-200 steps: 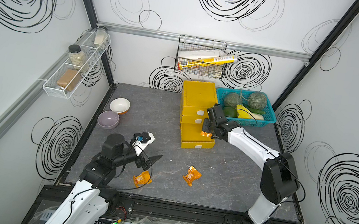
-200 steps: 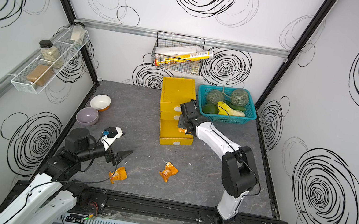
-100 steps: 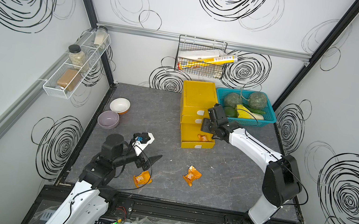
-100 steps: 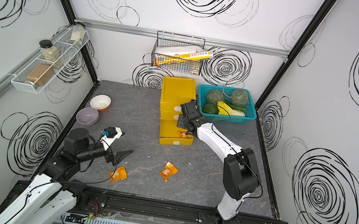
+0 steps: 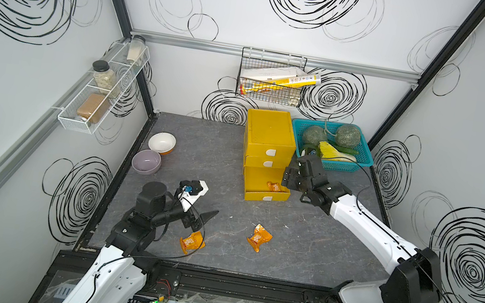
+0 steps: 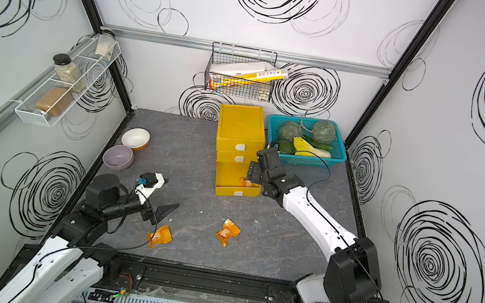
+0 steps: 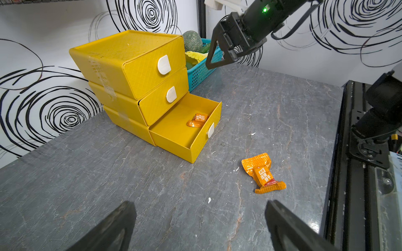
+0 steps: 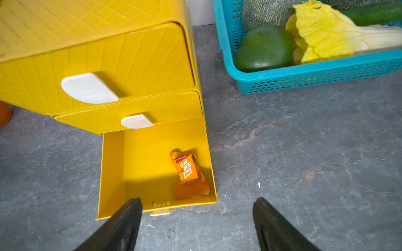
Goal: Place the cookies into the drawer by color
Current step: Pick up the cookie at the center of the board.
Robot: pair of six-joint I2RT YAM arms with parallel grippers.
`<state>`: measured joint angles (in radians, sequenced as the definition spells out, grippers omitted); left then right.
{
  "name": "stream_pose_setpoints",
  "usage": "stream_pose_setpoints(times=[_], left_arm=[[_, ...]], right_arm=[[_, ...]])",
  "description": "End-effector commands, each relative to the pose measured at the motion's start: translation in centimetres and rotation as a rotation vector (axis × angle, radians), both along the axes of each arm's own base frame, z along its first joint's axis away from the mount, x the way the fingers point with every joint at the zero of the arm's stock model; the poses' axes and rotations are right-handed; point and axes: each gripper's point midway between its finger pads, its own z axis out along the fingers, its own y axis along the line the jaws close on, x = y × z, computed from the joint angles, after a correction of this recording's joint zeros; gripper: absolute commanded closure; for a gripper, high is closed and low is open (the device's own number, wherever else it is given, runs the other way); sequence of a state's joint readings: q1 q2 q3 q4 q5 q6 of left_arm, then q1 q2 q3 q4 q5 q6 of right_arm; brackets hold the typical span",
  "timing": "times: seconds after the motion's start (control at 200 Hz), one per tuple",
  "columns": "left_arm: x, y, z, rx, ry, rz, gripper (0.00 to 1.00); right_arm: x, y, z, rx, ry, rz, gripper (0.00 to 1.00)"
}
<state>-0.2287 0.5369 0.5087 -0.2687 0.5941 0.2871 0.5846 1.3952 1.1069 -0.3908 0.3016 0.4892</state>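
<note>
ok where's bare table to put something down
Bare: the stretch between the purple bowl and the cabinet, and the front right between the middle packet and the right arm. Crowded: around the open drawer, right pincer and basket.

The yellow drawer cabinet (image 5: pixel 269 130) stands upright at the back of the tabletop (image 5: pixel 303 236). Its two upper drawers are shut, each with a white tab handle. Its bottom drawer (image 7: pixel 174 132) is pulled out, and one crinkly orange cookie packet (image 8: pixel 188 173) lies inside near the front right corner. Two more orange packets lie on the tabletop well in front: the middle packet (image 5: pixel 258 237) and the left packet (image 5: pixel 192 242).
</note>
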Motion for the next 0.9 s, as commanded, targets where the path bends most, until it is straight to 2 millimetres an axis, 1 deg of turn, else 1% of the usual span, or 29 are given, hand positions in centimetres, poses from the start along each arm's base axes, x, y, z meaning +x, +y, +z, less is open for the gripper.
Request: stream_pose_setpoints(times=[0.0, 0.065, 0.13, 0.19, 0.215, 0.295, 0.375, 0.431, 0.581, 0.696, 0.791, 0.891], left_arm=[[-0.1, -0.1, 1.0, -0.002, -0.046, -0.016, 0.01], [0.0, -0.1, 1.2, -0.004, -0.040, -0.013, 0.01], [0.0, 0.0, 1.3, 0.012, -0.045, -0.013, 0.01], [0.1, 0.1, 1.2, 0.032, -0.061, -0.010, 0.01], [0.1, 0.2, 1.2, 0.037, -0.066, -0.006, 0.01], [0.5, 0.4, 1.0, 0.055, -0.063, 0.004, 0.01], [0.3, 0.4, 0.9, 0.087, -0.068, -0.009, 0.01], [0.0, 0.4, 0.7, 0.117, -0.076, -0.026, 0.01], [-0.6, 0.3, -1.4, 0.202, -0.027, -0.070, 0.01], [-1.6, 0.3, -3.3, 0.298, -0.017, -0.127, 0.01], [-2.1, 0.4, -4.8, 0.366, 0.011, -0.174, 0.01], [-3.5, 0.4, -6.4, 0.443, 0.039, -0.257, 0.01]], right_arm=[[-0.9, -1.5, 1.7, -0.040, -0.066, 0.009, 0.12], [-1.6, -2.2, 2.3, -0.058, -0.090, 0.016, 0.10], [-2.4, -3.0, 3.0, -0.077, -0.121, 0.025, 0.05], [-3.1, -3.6, 3.6, -0.100, -0.166, 0.051, 0.05], [-3.4, -3.8, 3.9, -0.112, -0.185, 0.065, 0.03], [-4.5, -4.7, 5.0, -0.141, -0.237, 0.087, 0.01], [-5.6, -5.4, 6.1, -0.161, -0.291, 0.116, 0.00], [-6.3, -5.8, 6.6, -0.176, -0.331, 0.136, 0.00], [-8.2, -6.4, 6.9, -0.180, -0.402, 0.186, 0.00], [-9.4, -6.5, 6.0, -0.193, -0.420, 0.239, 0.00], [-10.0, -7.1, 5.3, -0.204, -0.421, 0.233, 0.00], [-10.7, -7.5, 5.5, -0.186, -0.471, 0.231, 0.00]])
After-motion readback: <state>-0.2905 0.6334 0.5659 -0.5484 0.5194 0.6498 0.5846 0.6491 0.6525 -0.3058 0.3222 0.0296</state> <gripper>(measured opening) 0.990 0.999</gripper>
